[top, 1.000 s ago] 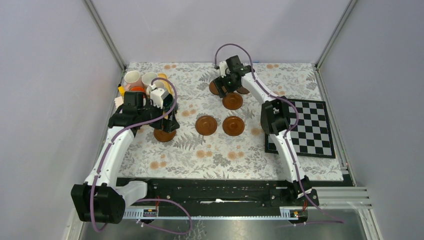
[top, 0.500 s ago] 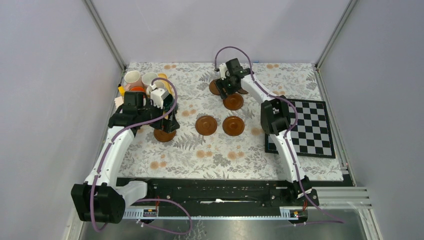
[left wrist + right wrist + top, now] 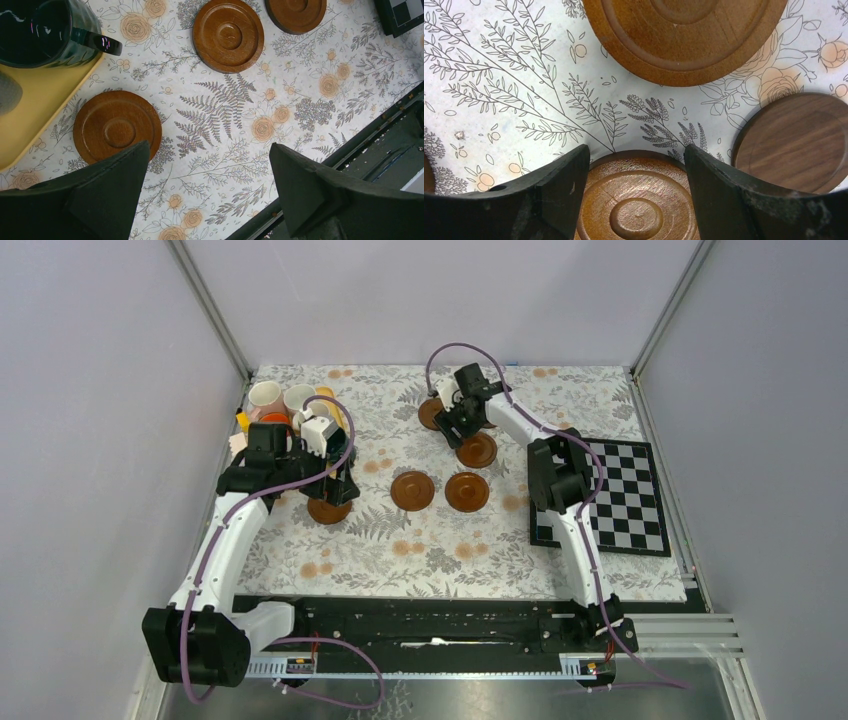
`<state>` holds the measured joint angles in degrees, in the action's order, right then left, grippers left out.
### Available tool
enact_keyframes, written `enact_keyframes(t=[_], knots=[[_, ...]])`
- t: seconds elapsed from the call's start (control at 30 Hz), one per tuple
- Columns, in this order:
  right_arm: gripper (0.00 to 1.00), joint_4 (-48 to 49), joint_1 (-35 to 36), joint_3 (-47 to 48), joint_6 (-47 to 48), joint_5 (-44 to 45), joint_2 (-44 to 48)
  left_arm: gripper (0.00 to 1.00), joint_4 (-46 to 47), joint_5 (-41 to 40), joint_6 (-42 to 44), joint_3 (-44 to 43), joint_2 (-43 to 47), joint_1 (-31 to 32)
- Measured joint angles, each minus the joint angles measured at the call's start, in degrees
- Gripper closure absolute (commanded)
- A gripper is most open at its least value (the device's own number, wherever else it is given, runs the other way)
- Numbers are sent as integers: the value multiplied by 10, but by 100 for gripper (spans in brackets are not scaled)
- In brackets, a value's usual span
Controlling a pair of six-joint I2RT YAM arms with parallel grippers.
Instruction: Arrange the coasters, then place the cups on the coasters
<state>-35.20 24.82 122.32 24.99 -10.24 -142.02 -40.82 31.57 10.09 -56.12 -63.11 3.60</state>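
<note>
My right gripper (image 3: 636, 150) (image 3: 461, 424) is at the back middle of the table, its jaws pressed against both sides of a brown coaster (image 3: 638, 200). Ahead of it lies another coaster (image 3: 684, 35) (image 3: 476, 450), and a darker coaster (image 3: 796, 145) lies to the right. Two coasters (image 3: 411, 490) (image 3: 467, 492) sit mid-table. My left gripper (image 3: 209, 146) (image 3: 335, 490) hangs open over the cloth, a coaster (image 3: 117, 125) (image 3: 326, 511) beside its left finger. A dark green cup (image 3: 40, 30) stands on the yellow tray (image 3: 35, 115). Pink (image 3: 265, 395) and white (image 3: 298, 398) cups stand behind it.
A flowered cloth (image 3: 400, 550) covers the table. A chessboard (image 3: 620, 495) lies at the right edge. The yellow tray (image 3: 241, 421) with the cups sits in the back left corner, close to the left arm. Enclosure walls rise on three sides.
The right jaws have narrowed onto the coaster between them, and that arm has shifted a little toward the front of the table. The coaster between the jaws slid slightly right. The left arm is still.
</note>
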Motion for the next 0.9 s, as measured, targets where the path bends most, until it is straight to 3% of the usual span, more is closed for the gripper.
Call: enact_keyframes(t=[0.7, 0.9], knots=[[25, -22, 3, -35, 103, 14, 28, 1, -2, 0, 11, -2, -2, 0], [17, -23, 3, -66, 109, 15, 47, 1, -3, 0, 16, -2, -10, 0]])
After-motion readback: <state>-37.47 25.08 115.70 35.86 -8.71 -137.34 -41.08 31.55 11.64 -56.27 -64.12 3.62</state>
